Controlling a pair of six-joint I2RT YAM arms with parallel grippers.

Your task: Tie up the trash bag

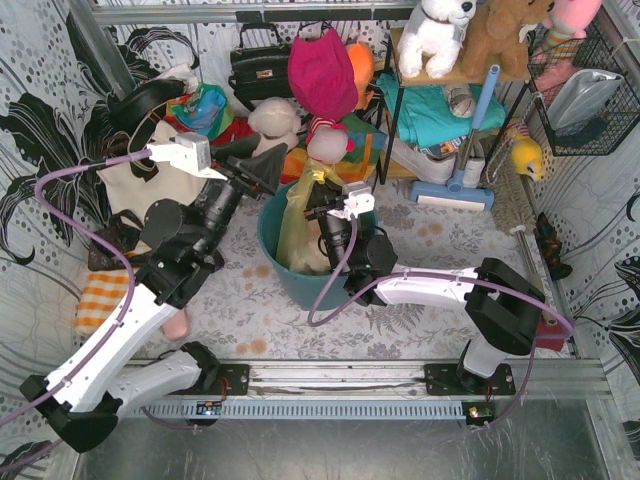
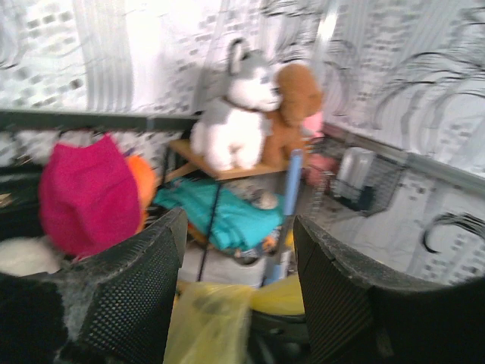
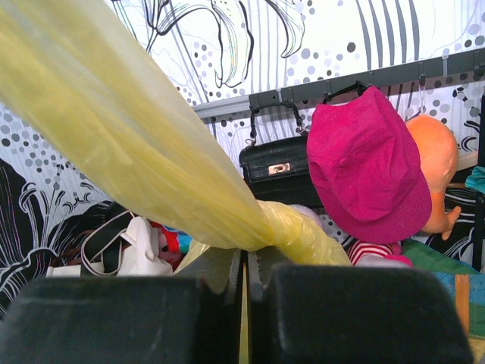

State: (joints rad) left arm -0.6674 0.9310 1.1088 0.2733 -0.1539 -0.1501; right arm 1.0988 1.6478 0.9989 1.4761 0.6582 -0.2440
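The trash bag (image 1: 293, 226) is thin yellow-green plastic and sits in a teal round bin (image 1: 277, 262) at the table's middle. Its top is gathered and twisted into a strand with a knot-like bunch (image 3: 299, 227). My right gripper (image 1: 322, 200) is over the bin, shut on the bag's plastic, which shows pinched between the jaws in the right wrist view (image 3: 245, 262). My left gripper (image 1: 268, 163) is open just left of the bag's top; in the left wrist view (image 2: 236, 254) yellow plastic (image 2: 208, 318) lies below and between its fingers, untouched.
Behind the bin are a cream tote bag (image 1: 140, 180), a black handbag (image 1: 260, 65), a magenta cap (image 1: 322, 70), plush toys (image 1: 435, 30) on a shelf, teal cloth (image 1: 435, 110) and a blue mop (image 1: 460, 170). A wire basket (image 1: 585, 95) hangs at right. An orange checked cloth (image 1: 100, 300) lies at left.
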